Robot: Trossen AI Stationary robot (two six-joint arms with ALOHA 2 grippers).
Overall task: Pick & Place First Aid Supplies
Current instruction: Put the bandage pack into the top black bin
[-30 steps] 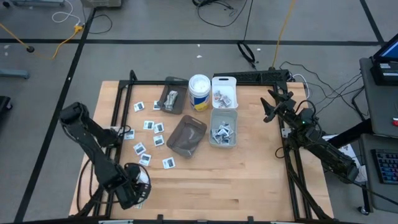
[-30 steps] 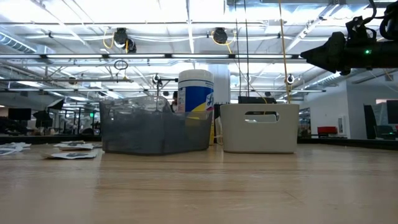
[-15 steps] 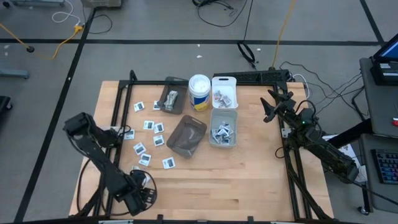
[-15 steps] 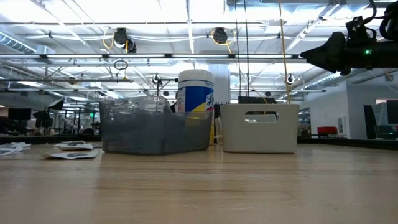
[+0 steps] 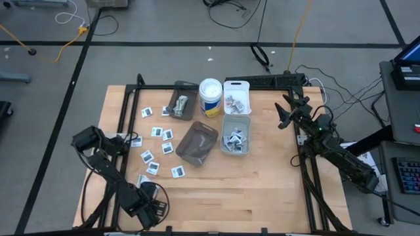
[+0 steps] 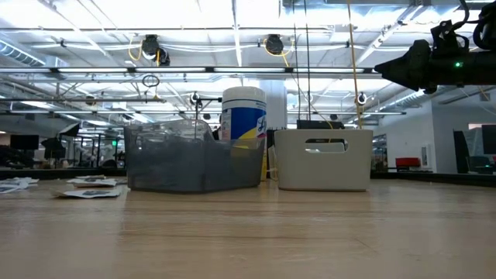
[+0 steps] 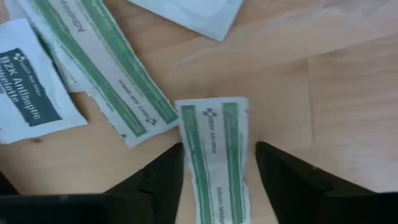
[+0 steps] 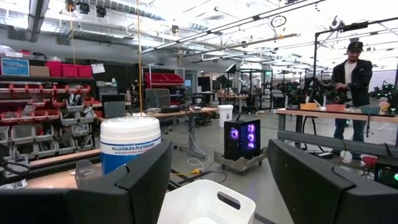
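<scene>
green-striped strip (image 7: 216, 163) lies between the lowered left gripper's (image 7: 219, 180) spread fingers.

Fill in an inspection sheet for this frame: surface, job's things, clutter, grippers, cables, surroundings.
Surface: wooden table, bare at the near side.
Job's things: white square packets scattered left of the bins; a green-striped strip lies between the left gripper's jaws.
Clutter: smoky bin, clear bin with packets inside, white bin, wipes tub.
Grippers: left gripper low at the table's near left corner, jaws open either side of the strip; right gripper raised at the right edge, jaws open.
Cables: loose on the floor behind the table.
Surroundings: a person stands at a far bench.
</scene>
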